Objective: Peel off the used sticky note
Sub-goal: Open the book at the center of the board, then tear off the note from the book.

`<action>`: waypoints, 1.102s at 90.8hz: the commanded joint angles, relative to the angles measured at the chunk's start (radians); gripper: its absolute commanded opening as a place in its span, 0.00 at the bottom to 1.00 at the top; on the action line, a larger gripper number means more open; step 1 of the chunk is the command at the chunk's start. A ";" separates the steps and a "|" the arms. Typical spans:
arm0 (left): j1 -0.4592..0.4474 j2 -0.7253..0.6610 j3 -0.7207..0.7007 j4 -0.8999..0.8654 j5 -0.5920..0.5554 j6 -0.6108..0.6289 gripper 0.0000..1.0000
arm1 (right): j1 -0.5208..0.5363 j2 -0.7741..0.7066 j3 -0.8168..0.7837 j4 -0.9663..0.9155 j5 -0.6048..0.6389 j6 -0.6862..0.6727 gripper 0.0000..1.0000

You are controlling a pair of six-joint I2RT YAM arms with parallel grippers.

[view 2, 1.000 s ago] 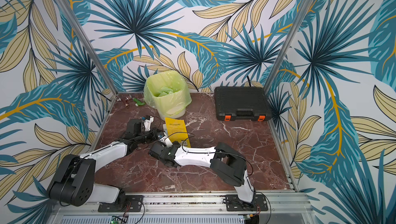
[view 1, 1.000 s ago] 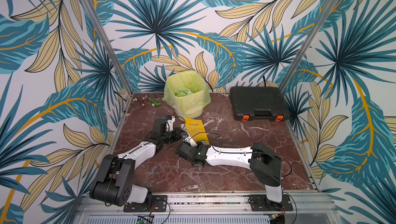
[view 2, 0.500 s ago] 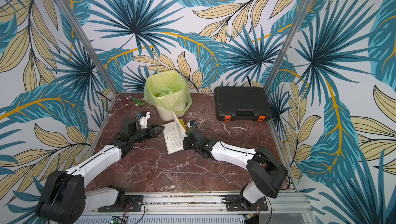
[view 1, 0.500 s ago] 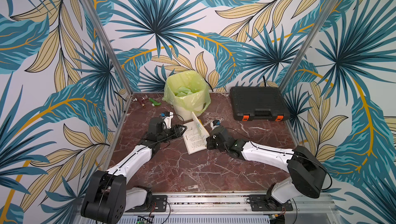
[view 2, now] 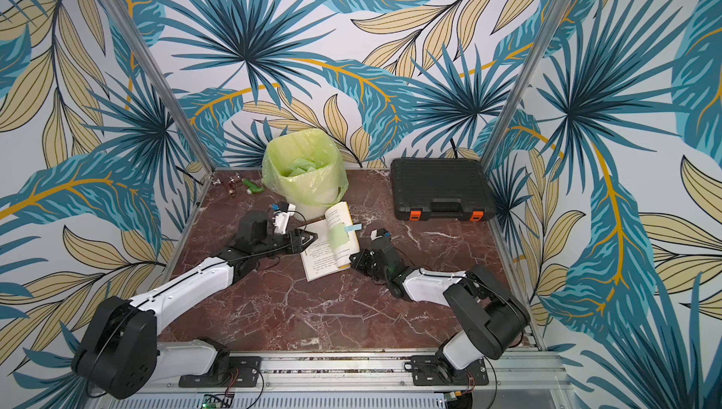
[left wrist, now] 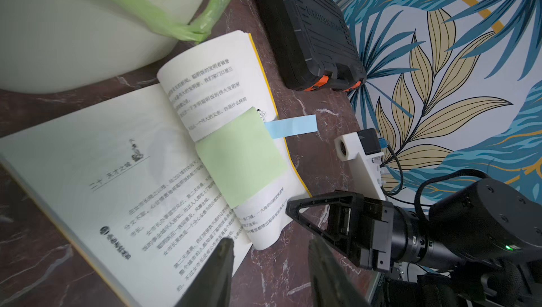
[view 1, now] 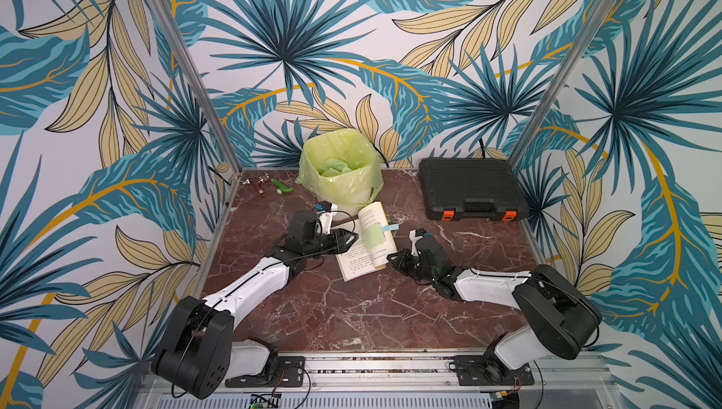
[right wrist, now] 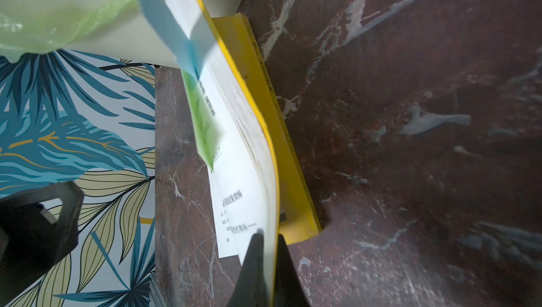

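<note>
— What's different from a second ago?

— The book is no longer the shut yellow cover it was then. It lies open near the middle of the bench, just in front of the waste bin.

— And your fingers?

— My right fingers are pinching the near outer corner of the book's right-hand half, pages and yellow cover together, so that half stands curved upward. My left fingers, pressed together a second ago, are now spread with nothing between them. They sit at the left page's outer edge and point toward the note.

— Where is the note?

— The green sticky note is stuck flat on the right-hand page, toward its outer edge, and it isn't lifted yet. A blue page tab juts out past the page edge beside one of its corners.

— So what does that mean?

— Opening the book looks done, and the peel hasn't begun. I judge my left fingers should close on a loose edge of the note while my right ones steady the page. The thin paper underneath could lift or tear with it.
</note>
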 commanded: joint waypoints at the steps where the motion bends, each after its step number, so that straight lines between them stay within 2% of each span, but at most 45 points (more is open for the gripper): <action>1: -0.117 0.041 0.114 -0.115 -0.177 0.127 0.46 | 0.003 0.046 -0.044 -0.024 -0.036 0.063 0.00; 27: -0.345 0.171 0.298 -0.340 -0.561 0.208 0.52 | 0.004 0.138 -0.037 0.179 -0.120 0.137 0.00; 41: -0.428 0.232 0.361 -0.421 -0.778 0.214 0.53 | 0.004 0.210 -0.042 0.330 -0.167 0.201 0.00; 47: -0.450 0.259 0.383 -0.453 -0.844 0.202 0.57 | 0.004 0.232 -0.041 0.369 -0.176 0.218 0.00; 55: -0.474 0.297 0.417 -0.493 -0.911 0.186 0.61 | 0.004 0.245 -0.039 0.399 -0.188 0.225 0.00; 74: -0.487 0.368 0.463 -0.532 -1.016 0.173 0.62 | 0.004 0.231 -0.032 0.388 -0.199 0.208 0.00; 91: -0.484 0.407 0.486 -0.534 -1.058 0.181 0.54 | 0.003 0.221 -0.029 0.379 -0.207 0.199 0.00; 100: -0.475 0.410 0.479 -0.505 -1.043 0.185 0.53 | 0.003 0.209 -0.031 0.366 -0.207 0.192 0.00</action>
